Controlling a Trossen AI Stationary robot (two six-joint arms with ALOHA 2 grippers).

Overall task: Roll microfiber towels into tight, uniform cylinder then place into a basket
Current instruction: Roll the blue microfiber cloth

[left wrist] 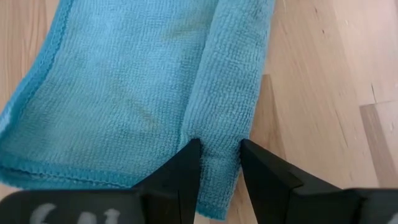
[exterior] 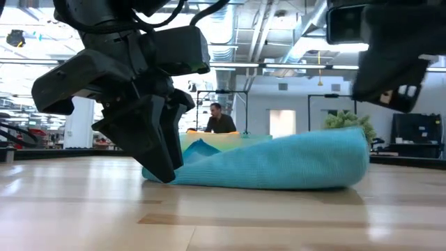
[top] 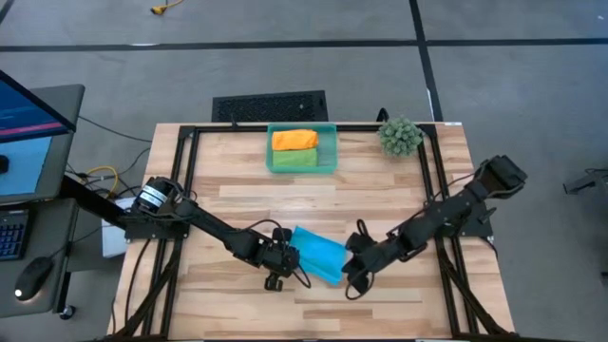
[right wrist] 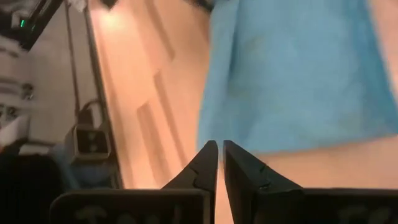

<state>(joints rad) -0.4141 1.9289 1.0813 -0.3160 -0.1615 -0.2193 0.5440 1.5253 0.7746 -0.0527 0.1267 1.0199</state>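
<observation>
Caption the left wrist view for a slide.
Left gripper pinching the rolled edge of the blue towel on the wooden table.

Overhead, table-level, two close wrist cameras — shared towel (top: 318,255)

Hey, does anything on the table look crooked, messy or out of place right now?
The blue towel lies at a slant near the table's front edge, only partly rolled, with one rolled fold along its edge pinched by the left gripper. The right gripper is nearly closed beside it, holding nothing. The orange towel and green towel sit neatly in the basket.
</observation>
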